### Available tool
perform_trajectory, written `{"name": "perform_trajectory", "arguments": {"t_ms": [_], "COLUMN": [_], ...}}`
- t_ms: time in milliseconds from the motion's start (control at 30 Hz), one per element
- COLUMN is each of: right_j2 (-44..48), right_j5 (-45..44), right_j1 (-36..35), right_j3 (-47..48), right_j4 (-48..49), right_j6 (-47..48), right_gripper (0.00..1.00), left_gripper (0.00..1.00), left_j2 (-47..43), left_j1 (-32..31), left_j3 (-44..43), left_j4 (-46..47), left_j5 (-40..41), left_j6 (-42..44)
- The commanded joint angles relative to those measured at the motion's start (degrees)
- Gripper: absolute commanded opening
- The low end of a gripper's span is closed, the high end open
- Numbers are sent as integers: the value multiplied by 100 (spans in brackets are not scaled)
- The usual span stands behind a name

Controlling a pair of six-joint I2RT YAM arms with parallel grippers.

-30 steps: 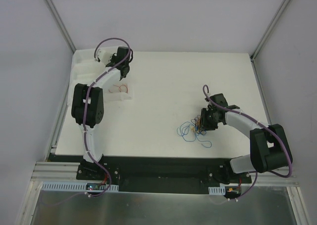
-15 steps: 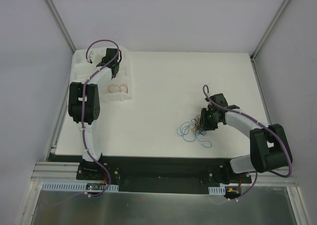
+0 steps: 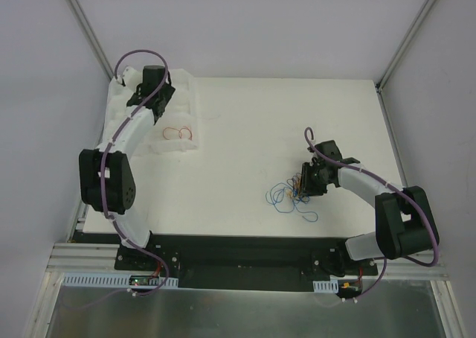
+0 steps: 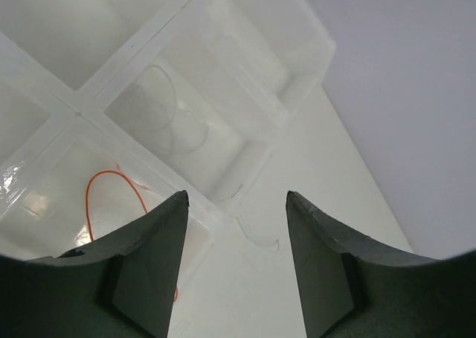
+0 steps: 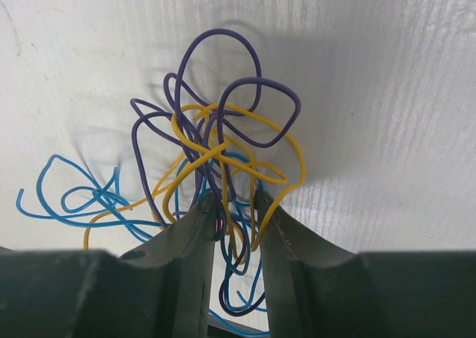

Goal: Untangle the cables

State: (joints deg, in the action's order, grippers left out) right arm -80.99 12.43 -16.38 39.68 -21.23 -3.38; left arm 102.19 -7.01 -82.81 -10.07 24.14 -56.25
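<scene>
The cables lie in a tangle of blue, yellow and purple strands on the white table, right of centre. My right gripper is down on the tangle, its jaws nearly together with purple, yellow and blue strands caught between them. A separate orange-red wire lies coiled in one compartment of the white tray at the far left. My left gripper hovers over that tray, open and holding nothing. The left wrist view shows the orange wire below its left finger.
The tray has several compartments; one holds a thin pale strand. Another thin strand lies on the table just outside the tray. Grey walls stand close on the left, right and back. A black rail runs along the near edge.
My left arm swung left, further over the tray, and its jaws went from shut to open. The right arm and the tangle stayed still.
</scene>
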Motion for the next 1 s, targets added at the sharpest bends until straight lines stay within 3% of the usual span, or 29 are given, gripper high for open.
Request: {"name": "perform_trajectory", "arguments": {"t_ms": [0, 67, 133, 200, 267, 433, 733, 833, 967], "right_j2": [-145, -154, -145, -136, -136, -136, -136, -128, -136], "right_j5": [-232, -241, -258, -267, -276, -302, -302, -302, -302], "right_j1": [-58, -58, -76, -84, -102, -120, -128, -128, -128], "right_j3": [-13, -13, -13, -13, -22, -22, -22, -13, -13], "right_j4": [-250, -258, -276, -285, -294, -320, -302, -302, -320], "right_j6": [109, 109, 100, 100, 92, 92, 83, 83, 92], "right_gripper": [32, 32, 32, 32, 32, 32, 32, 32, 32], "left_gripper": [55, 55, 51, 56, 66, 64, 56, 49, 47], "left_j2": [-482, -245, 89, 528, 880, 1574, 2867, 2973, 2824], "left_j1": [199, 269, 392, 454, 420, 331, 165, 164, 156], "left_j3": [-112, -550, -989, -1551, -1861, -2318, -3812, -3849, -3463], "left_j4": [-161, -451, -758, -1163, -1488, -1727, -1885, -1911, -1947], "left_j5": [-496, -1162, -2731, -3824, -4320, -4049, -3847, -3715, -3548], "left_j6": [1096, 1676, 2300, 2809, 3293, 4138, 4465, 4438, 4482]}}
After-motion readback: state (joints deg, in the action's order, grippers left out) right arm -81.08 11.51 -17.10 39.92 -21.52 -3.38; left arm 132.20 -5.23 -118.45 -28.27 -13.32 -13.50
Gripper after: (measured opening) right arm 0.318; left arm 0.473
